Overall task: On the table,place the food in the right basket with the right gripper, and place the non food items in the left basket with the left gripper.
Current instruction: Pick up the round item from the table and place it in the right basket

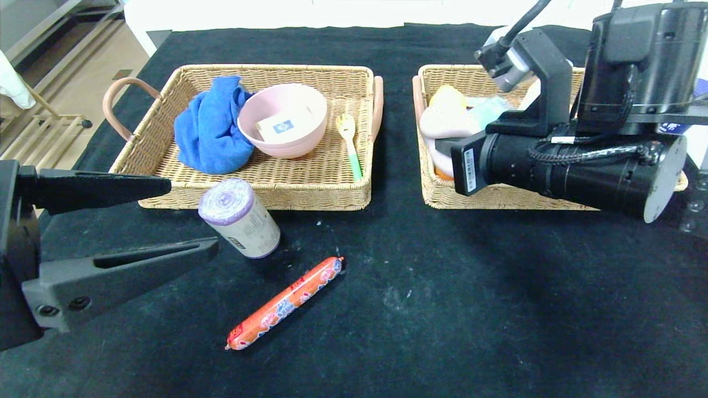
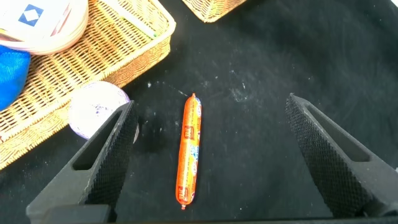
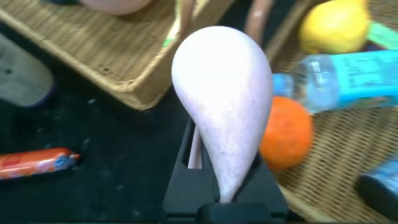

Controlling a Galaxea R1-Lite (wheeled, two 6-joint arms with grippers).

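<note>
Sausage (image 1: 285, 303) before roll (image 1: 239, 218) (touching neither basket)

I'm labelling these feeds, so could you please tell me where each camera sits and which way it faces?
Head view: on the robot's head, looking down at the table, two baskets and both arms.
Left wrist view: behind the open left pincer, facing the sausage.
Right wrist view: behind the shut right pincer, holding a pale teardrop-shaped item over the right basket.
All three views show the sausage.

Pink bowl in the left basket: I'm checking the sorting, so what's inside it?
Inside the pink bowl lies a small white card or packet with a blue logo. Anything beneath it is covered.
</note>
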